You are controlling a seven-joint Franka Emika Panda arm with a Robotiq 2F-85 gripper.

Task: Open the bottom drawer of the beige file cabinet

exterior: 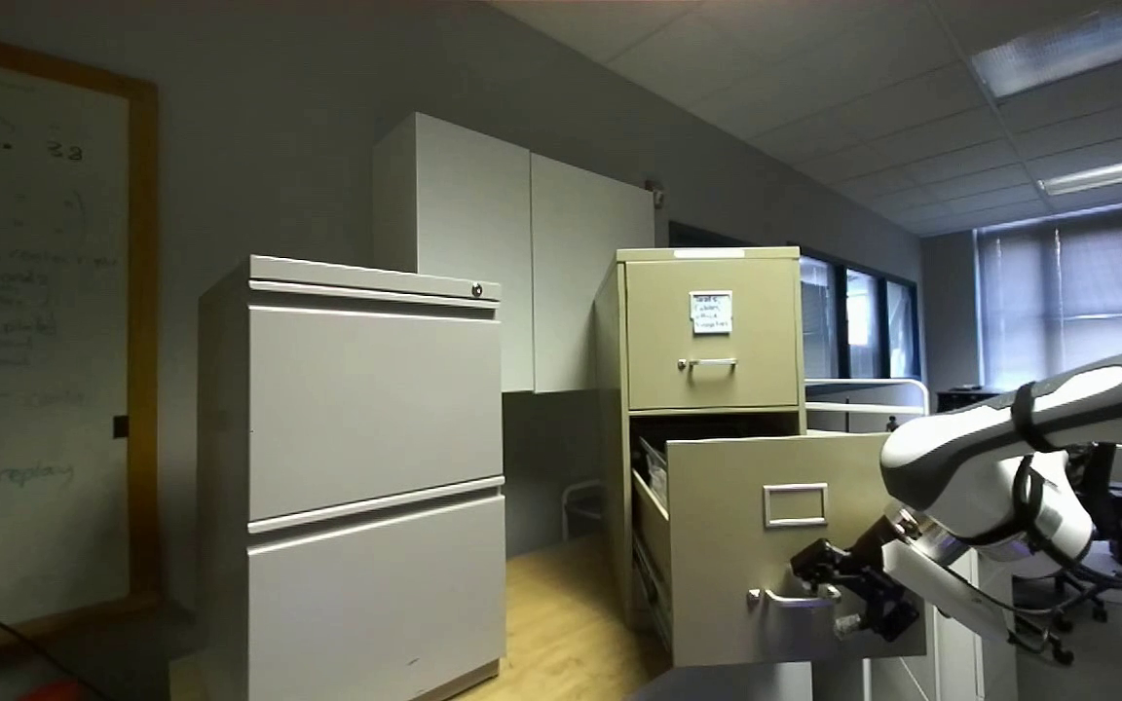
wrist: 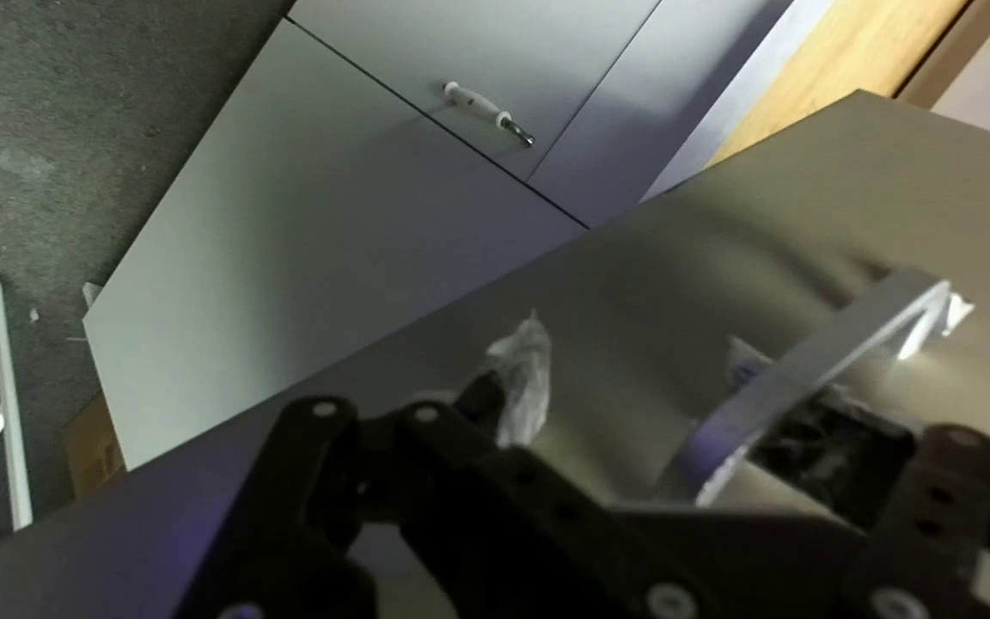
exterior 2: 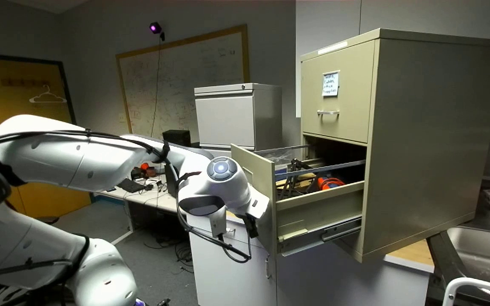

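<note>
The beige file cabinet [exterior: 712, 336] stands on the counter in both exterior views [exterior 2: 423, 144], a white sheet on its closed top drawer. Its bottom drawer [exterior: 717, 545] is pulled far out, with dark and orange items inside [exterior 2: 266, 174]. The drawer's silver handle [exterior: 795, 600] also shows in the wrist view [wrist: 804, 378]. My gripper [exterior: 839, 608] is at the right part of the handle. In the wrist view my gripper [wrist: 632, 370] is open: one white-tipped finger is apart from the handle, the other is partly hidden behind it. Contact cannot be told.
The light-grey two-drawer cabinet [exterior: 376, 409] stands beside it on the wooden counter [exterior: 561, 604]. White cupboard doors with a handle [wrist: 478, 107] are below the drawer. A sink [exterior 2: 483, 246] and white rail [exterior 2: 479, 285] lie beyond the cabinet's far side.
</note>
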